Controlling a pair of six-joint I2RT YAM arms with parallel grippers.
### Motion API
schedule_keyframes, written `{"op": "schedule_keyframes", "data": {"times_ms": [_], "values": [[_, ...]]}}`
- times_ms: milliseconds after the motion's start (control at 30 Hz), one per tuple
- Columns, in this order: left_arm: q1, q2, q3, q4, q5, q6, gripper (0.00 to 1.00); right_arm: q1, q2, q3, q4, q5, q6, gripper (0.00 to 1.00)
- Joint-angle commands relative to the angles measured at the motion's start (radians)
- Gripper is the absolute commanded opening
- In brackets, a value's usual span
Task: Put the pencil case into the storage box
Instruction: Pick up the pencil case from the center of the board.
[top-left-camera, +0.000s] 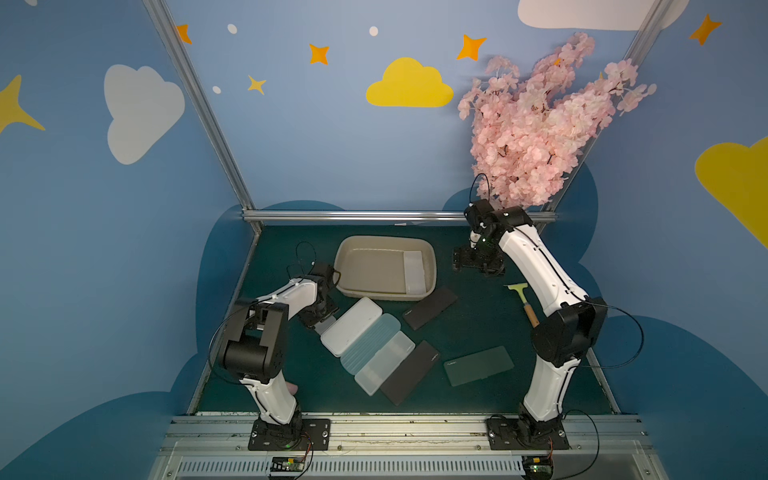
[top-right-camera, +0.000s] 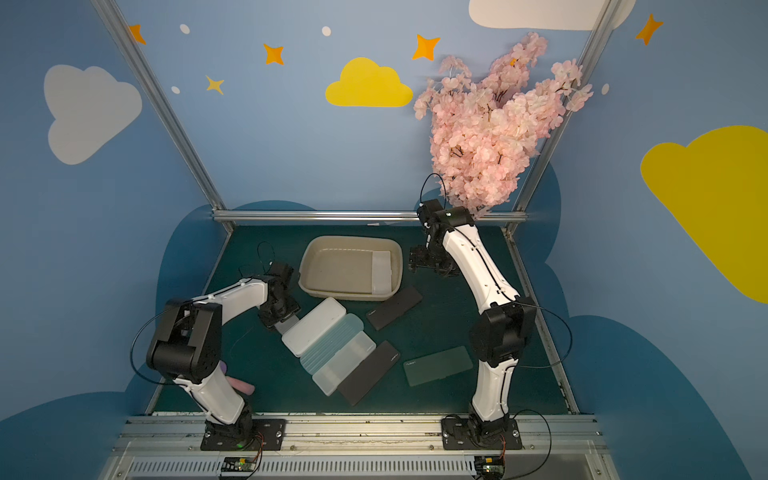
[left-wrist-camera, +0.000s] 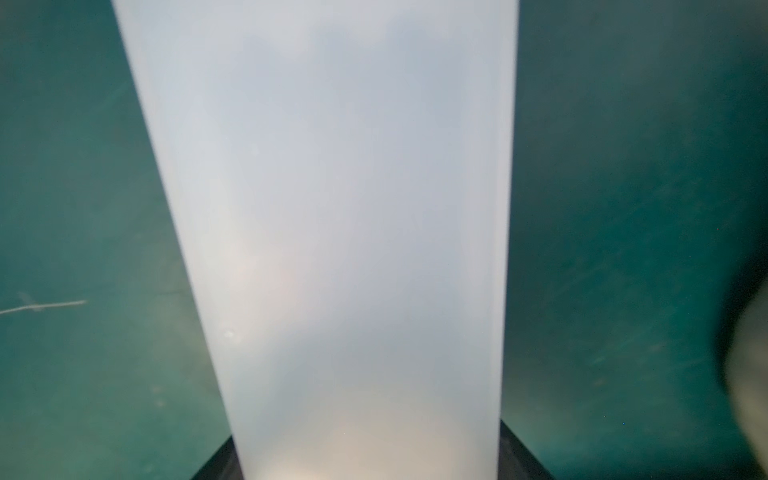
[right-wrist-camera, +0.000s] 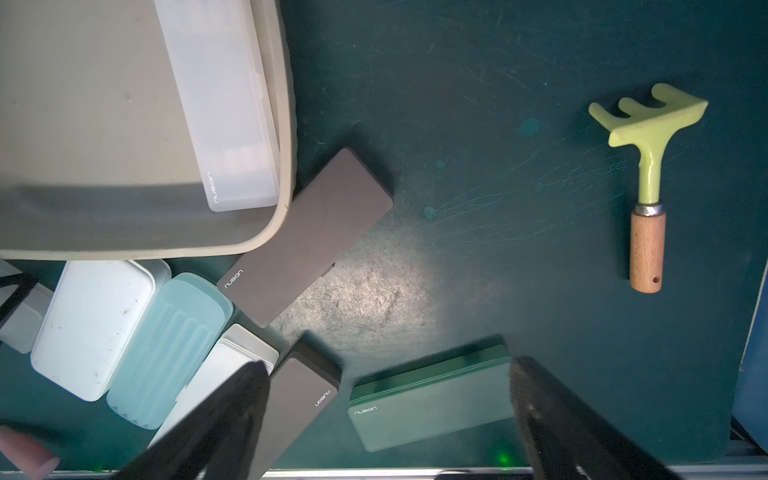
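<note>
At the far left a small pink object (top-right-camera: 241, 384) lies by my left arm's base, too hidden to name. My left jaws stand over one end of a frosted translucent plastic pencil case (left-wrist-camera: 332, 208). They flank its two long sides, but I cannot tell whether they press it. Its long axis runs straight out from between them, and it tilts up off the dark green surface (top-left-camera: 478, 324).

Just beside it four more cases lie packed side by side, each slanting from near left to far right: one opaque white case (top-left-camera: 352, 326), one pale blue ribbed case (top-left-camera: 371, 344), one frosted clear case (top-left-camera: 384, 362) and one dark grey case (top-left-camera: 411, 372).

Behind them the shallow beige plastic storage box (top-left-camera: 382, 239) has its long axis running left to right. One frosted boxed case (top-left-camera: 414, 272) lies inside against its right wall, pointing far to near. A second dark grey case (top-left-camera: 430, 307) sits at the box's near right corner. A single dark green case (top-left-camera: 478, 365) lies apart. That makes eight cases: seven outside the box, one boxed.

My right jaws hang wide apart, right of the box, with nothing between them. One yellow-green rake with a wooden handle (right-wrist-camera: 648, 124) lies farthest right.
</note>
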Motion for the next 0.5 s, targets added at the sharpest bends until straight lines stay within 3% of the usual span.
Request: {"op": "schedule_keyframes", "data": {"times_ms": [0,300,467], "values": [[0.013,-0.111,-0.007,-0.1,-0.031,0.085,0.55,0.011,0.013,0.025,-0.03,0.011,0.018,0.95],[0.107,-0.358,0.116,-0.26,-0.082,0.251,0.56,0.013,0.0,0.004,0.007,-0.009,-0.005,0.94],[0.097,-0.335,0.291,-0.252,0.033,0.353,0.56,0.011,-0.012,-0.033,0.028,-0.018,-0.017,0.94]]}}
